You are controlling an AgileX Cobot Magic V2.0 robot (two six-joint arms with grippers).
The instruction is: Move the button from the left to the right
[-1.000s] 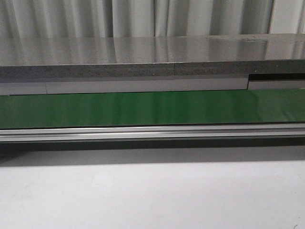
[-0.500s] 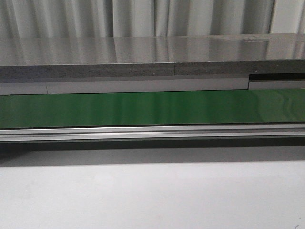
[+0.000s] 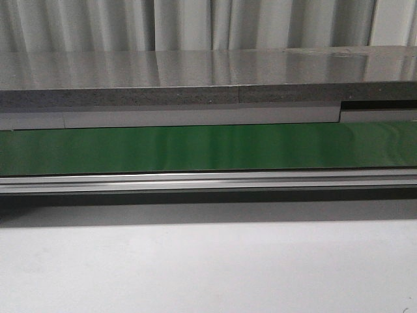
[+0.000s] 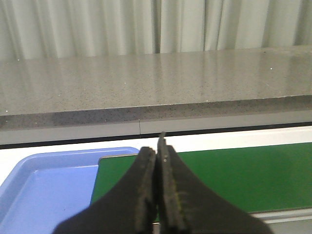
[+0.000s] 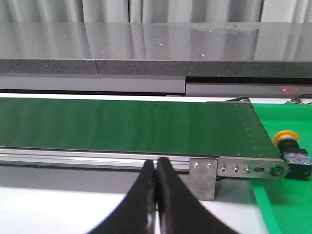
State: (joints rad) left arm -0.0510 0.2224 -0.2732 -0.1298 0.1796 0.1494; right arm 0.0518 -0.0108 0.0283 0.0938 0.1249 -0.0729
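front: belt [image 3: 208, 149] only | left gripper [image 4: 157, 161] closed, tray [image 4: 44, 185] | right gripper [image 5: 156, 170] closed, button [image 5: 291, 147]

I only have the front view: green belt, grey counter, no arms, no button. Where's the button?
Observer: The right wrist view shows the button past the belt's end, lying on a green surface.
Operator: Gripper states?
Observer: Right gripper is shut and holds nothing; it is apart from the button.
Operator: And left?
Observer: Left gripper is shut too, also empty.
Operator: Anything else out of my frame?
Observer: A blue tray beside the belt in the left wrist view; the part in view holds nothing.
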